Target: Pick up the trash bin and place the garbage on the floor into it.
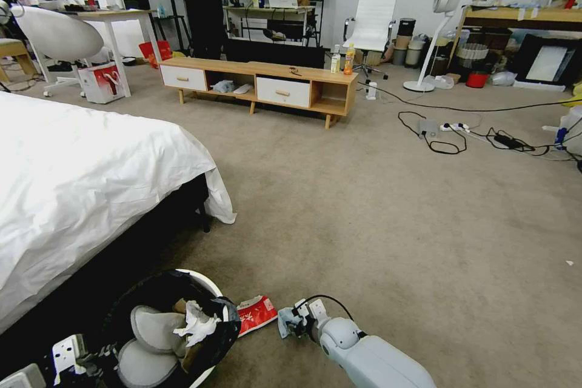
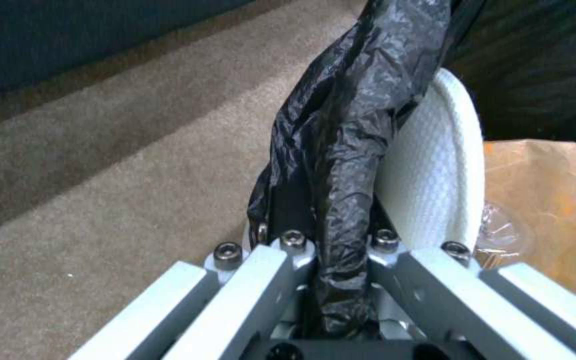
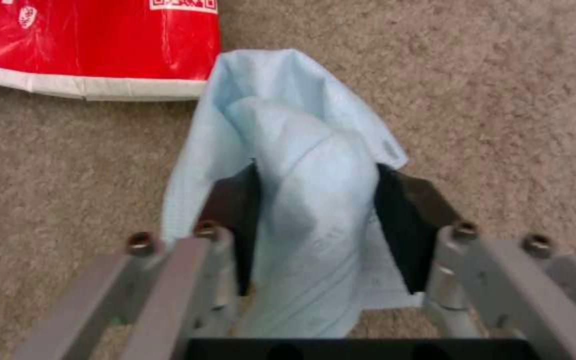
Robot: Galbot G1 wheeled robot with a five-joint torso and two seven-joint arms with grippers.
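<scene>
Down at the robot's feet, beside the white-sheeted bed [image 1: 79,188], the left gripper [image 2: 331,240] is clenched on the rim of the trash bin [image 1: 209,287], pinching the black bag liner [image 2: 348,125] against the white plastic wall. Gripping the rim rather than the body leaves the bin's mouth open and turned up toward the right arm, so that litter can be dropped straight in. A white tissue wad [image 1: 194,322] and a brown paper bag [image 2: 541,200] already lie inside.

Just to the right of the bin, the right gripper [image 3: 315,220] is low on the carpet [image 1: 394,218], its dark pads on either side of the light blue face mask [image 3: 301,165], which bunches up between them; the jaws are closing on the fabric, a pinch that suits a thin, limp item. The red-white snack wrapper [image 1: 256,314] lies flat on the carpet between the mask and the bin, close to both, not yet collected. Holding the bin so near the litter keeps each transfer short, I judge.
</scene>
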